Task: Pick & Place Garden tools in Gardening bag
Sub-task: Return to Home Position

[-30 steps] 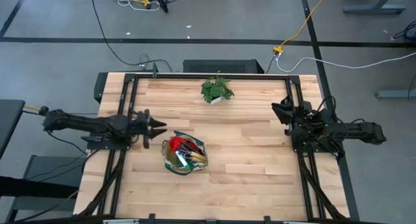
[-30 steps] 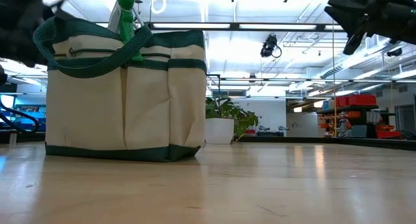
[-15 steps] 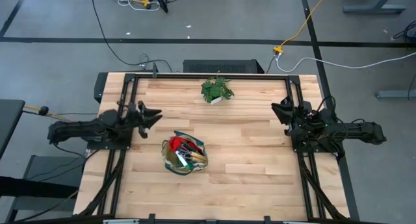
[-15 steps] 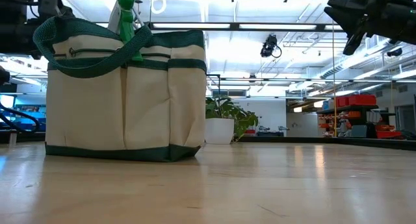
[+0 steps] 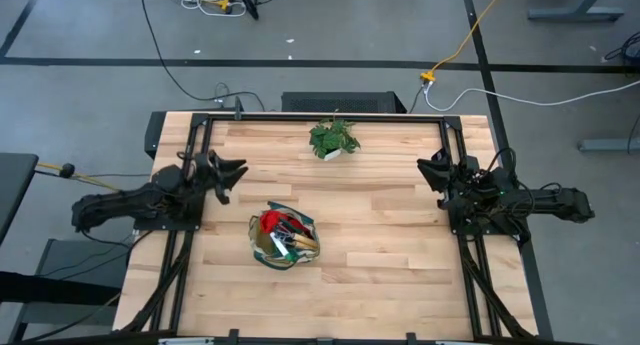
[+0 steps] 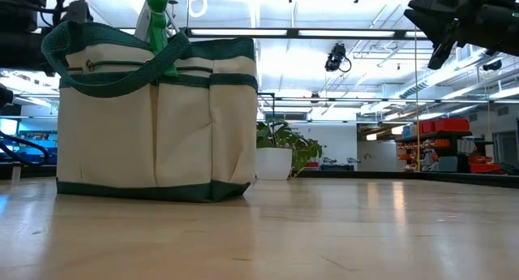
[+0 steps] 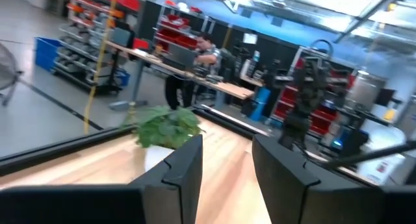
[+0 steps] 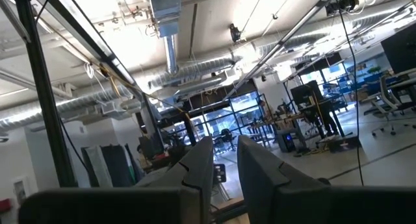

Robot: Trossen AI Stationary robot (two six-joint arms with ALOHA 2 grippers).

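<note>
Left gripper (image 5: pixel 234 171) parted a little, holding nothing, aimed toward plant (image 7: pixel 166 126); bag (image 5: pixel 284 237) near, off to its side. From above, red gloves (image 5: pixel 280 223) inside; from low, only green piece (image 6: pixel 158 20) poking out. Right gripper (image 5: pixel 427 169) narrowly parted, holding nothing.

Grey concrete floor (image 5: pixel 330 30), bright ceiling strip lights (image 6: pixel 324 34), red shelving (image 6: pixel 442 142).

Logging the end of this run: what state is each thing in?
gardening bag: upright, top open, filled.
garden tools: bunched inside the bag.
green piece: poking out of the bag's top.
potted plant: upright, apart from the bag.
left claw: open, empty, at the left edge of the table.
right claw: open, empty, at the table's right edge.
</note>
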